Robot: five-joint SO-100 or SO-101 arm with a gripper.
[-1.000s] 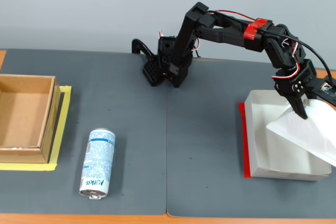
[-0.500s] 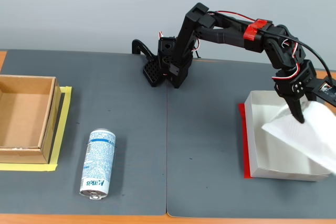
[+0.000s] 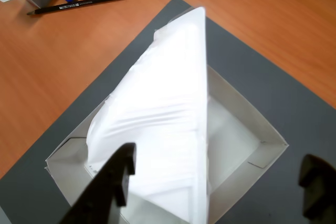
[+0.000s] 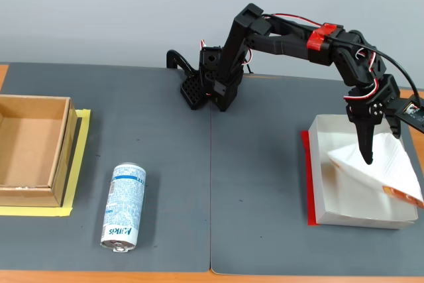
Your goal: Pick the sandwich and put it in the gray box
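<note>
Gray box (image 4: 317, 183): set at the table's right end.
Sandwich (image 4: 377, 170): laid tilted inside the gray box; judged light, thin-walled, slippery; best taken by its stiff flat rim.
Claw (image 3: 218, 182): spread wide over the sandwich, nothing gripped.

The sandwich (image 3: 163, 124) lies tilted over the gray box (image 3: 239, 111), with two black fingers (image 3: 118, 174) spread apart below.

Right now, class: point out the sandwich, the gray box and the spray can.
sandwich (image 4: 387, 169), fixed view, its sloping top face.
gray box (image 4: 318, 170), fixed view, its left wall.
spray can (image 4: 124, 205), fixed view, middle of its side.
</note>
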